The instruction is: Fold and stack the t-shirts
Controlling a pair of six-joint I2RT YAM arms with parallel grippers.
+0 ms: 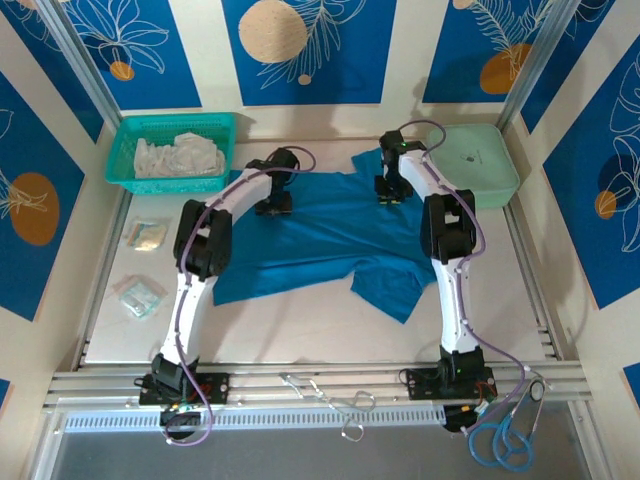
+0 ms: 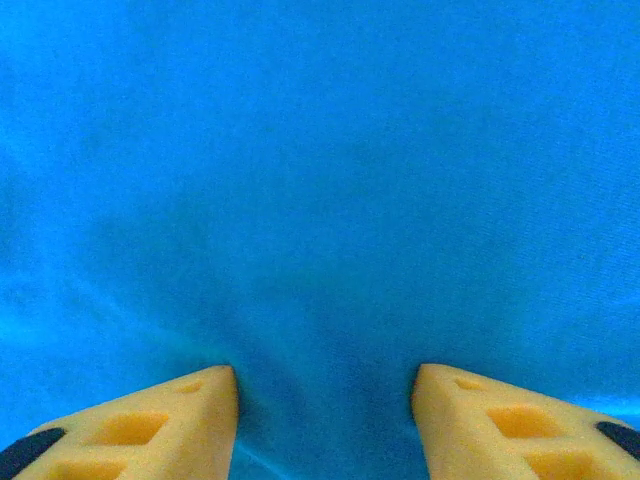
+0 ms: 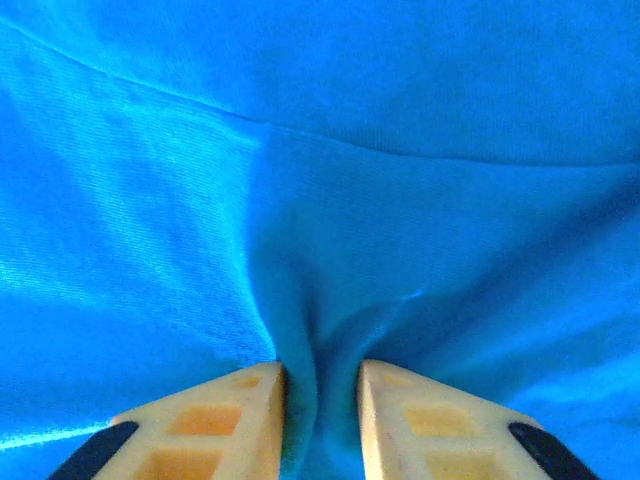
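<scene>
The t-shirt (image 1: 330, 245) lies spread, rumpled, across the middle of the table. At its far edge the right gripper (image 3: 320, 368) is closing on a raised ridge of its cloth, probably to lift that edge for a fold. Further left along that edge, the left gripper (image 2: 325, 375) presses down with its jaws apart, cloth bulging between them but not yet pinched. Both arms cover parts of the shirt, so its collar is hard to make out. A basket (image 1: 118, 160) of white cloths (image 1: 180, 155) sits beyond the shirt's far left corner.
</scene>
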